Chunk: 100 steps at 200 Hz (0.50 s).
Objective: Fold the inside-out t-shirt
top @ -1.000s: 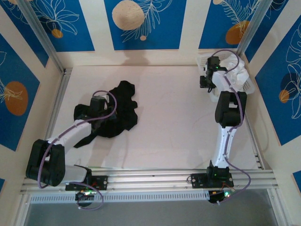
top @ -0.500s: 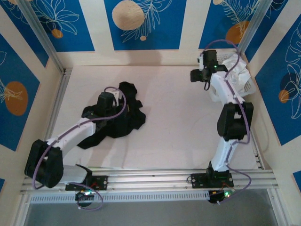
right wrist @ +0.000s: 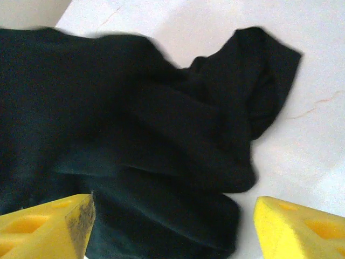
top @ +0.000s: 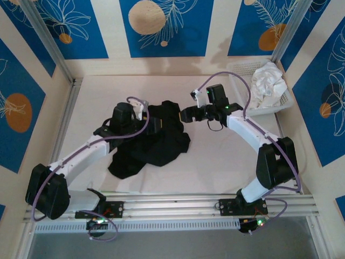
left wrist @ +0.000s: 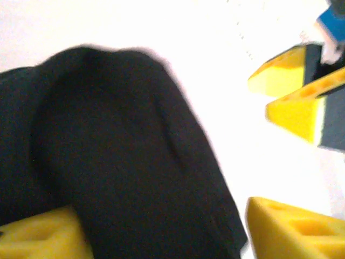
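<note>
The inside-out t-shirt (top: 156, 143) is a crumpled black heap on the white table, left of centre. My left gripper (top: 150, 118) hovers over the heap's upper part. In the left wrist view the left gripper (left wrist: 161, 216) is open, its yellow fingers (left wrist: 291, 229) standing apart with black cloth (left wrist: 118, 151) lying between them, not pinched. My right gripper (top: 186, 115) reaches in from the right to the t-shirt's upper right edge. Seen from the right wrist, that gripper (right wrist: 175, 210) is open above folds of the black shirt (right wrist: 135, 124). The right gripper's yellow fingers (left wrist: 294, 97) also show in the left wrist view.
A white basket (top: 242, 69) holding a white cloth garment (top: 268, 83) stands at the back right corner. Bare table (top: 226, 162) lies in front of the right arm. Metal rails (top: 205, 204) run along the near edge, and panel walls enclose the table.
The left gripper dragged the t-shirt to the right, then opened and let it go. The right arm swung from the basket over to the shirt's right edge and opened wider on the way.
</note>
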{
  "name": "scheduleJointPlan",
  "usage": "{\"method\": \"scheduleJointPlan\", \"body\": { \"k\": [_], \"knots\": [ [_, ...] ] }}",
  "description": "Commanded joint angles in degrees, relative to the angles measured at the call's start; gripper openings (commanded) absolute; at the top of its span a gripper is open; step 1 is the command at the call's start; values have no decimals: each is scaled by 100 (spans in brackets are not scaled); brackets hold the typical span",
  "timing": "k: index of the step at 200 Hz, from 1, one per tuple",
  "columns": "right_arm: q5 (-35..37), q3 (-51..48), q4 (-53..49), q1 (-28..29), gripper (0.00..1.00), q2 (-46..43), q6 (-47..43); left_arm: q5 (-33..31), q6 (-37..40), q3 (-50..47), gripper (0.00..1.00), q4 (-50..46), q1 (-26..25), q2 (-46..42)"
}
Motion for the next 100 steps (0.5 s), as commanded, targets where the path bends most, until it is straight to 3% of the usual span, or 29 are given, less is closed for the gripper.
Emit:
{"method": "scheduleJointPlan", "body": {
  "k": [1,32,71,100],
  "knots": [
    [-364,-102,413,313,78,93,357,-642,256,-334,87,-759,145,-455],
    [137,140,584,845,79,527,391,-1170,-449,-978,96,-1022,707,-1009],
    [738,829,430,1372,79,1467,280,-1433,-906,-1792,96,-1064,1765,-1224],
    [1260,1445,308,1710,75,2118,166,-1251,-801,-1908,91,-783,1964,-784]
  ]
}}
